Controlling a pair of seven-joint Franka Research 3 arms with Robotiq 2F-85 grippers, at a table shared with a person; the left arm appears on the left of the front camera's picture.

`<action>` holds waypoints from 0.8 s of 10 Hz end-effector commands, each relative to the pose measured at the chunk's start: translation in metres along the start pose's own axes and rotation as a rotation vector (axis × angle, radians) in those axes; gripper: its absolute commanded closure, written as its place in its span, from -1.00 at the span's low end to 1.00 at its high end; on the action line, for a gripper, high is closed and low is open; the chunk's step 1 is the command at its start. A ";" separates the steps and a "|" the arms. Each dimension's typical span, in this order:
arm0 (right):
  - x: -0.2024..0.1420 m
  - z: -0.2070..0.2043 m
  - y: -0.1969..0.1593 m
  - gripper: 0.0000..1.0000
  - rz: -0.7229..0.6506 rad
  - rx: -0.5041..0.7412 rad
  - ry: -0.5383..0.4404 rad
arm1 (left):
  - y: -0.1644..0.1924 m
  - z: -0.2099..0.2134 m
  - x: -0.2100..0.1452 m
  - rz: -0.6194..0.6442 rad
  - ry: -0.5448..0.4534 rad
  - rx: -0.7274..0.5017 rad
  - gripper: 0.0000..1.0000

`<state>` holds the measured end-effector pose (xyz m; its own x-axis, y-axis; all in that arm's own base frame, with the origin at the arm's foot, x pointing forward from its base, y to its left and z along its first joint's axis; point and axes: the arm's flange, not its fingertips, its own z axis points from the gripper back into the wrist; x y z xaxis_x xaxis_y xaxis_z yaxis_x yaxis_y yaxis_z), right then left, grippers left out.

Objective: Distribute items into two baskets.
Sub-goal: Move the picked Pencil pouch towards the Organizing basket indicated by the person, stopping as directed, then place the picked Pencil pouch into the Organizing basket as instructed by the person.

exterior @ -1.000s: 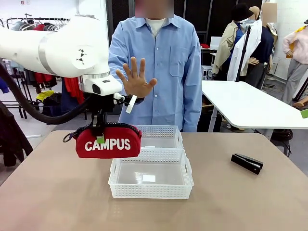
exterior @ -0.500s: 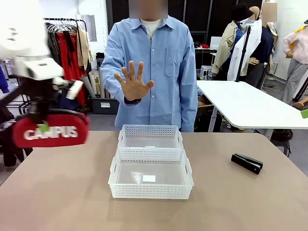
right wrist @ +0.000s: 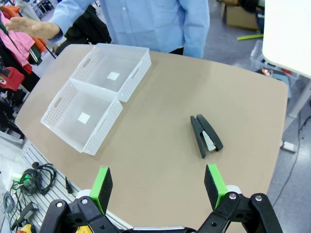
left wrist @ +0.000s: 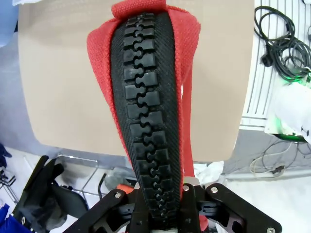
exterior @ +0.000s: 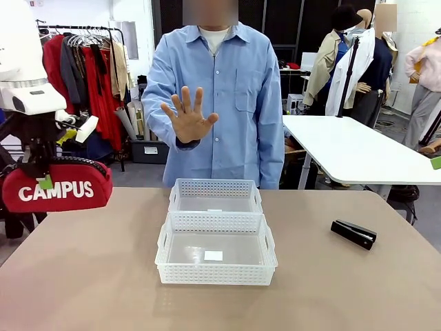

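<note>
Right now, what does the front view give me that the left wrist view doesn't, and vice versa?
Front view adds: the near basket and far basket, one behind the other mid-table, neither item in them; the stapler lying to their right; the person's hand raised, palm out; the CAMPUS print on the red pouch. Left wrist view adds: the black zip running up out of the grip, and cables on the floor. Shared: the left gripper shut on the red pouch, held in the air near the table's left edge.
</note>
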<state>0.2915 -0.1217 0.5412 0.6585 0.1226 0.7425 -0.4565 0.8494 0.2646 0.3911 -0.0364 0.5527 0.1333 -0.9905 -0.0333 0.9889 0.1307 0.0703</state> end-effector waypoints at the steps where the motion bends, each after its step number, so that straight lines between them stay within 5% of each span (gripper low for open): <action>1: 0.000 0.001 -0.001 -1.00 0.000 0.016 -0.011 | -0.004 0.004 -0.003 0.010 0.003 0.009 1.00; 8: 0.000 0.001 -0.001 -1.00 0.000 0.016 -0.011 | -0.004 0.004 -0.003 0.010 0.003 0.009 1.00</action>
<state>0.2915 -0.1217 0.5412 0.6585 0.1226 0.7425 -0.4565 0.8494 0.2646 0.3894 -0.0361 0.5546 0.1337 -0.9905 -0.0315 0.9885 0.1310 0.0753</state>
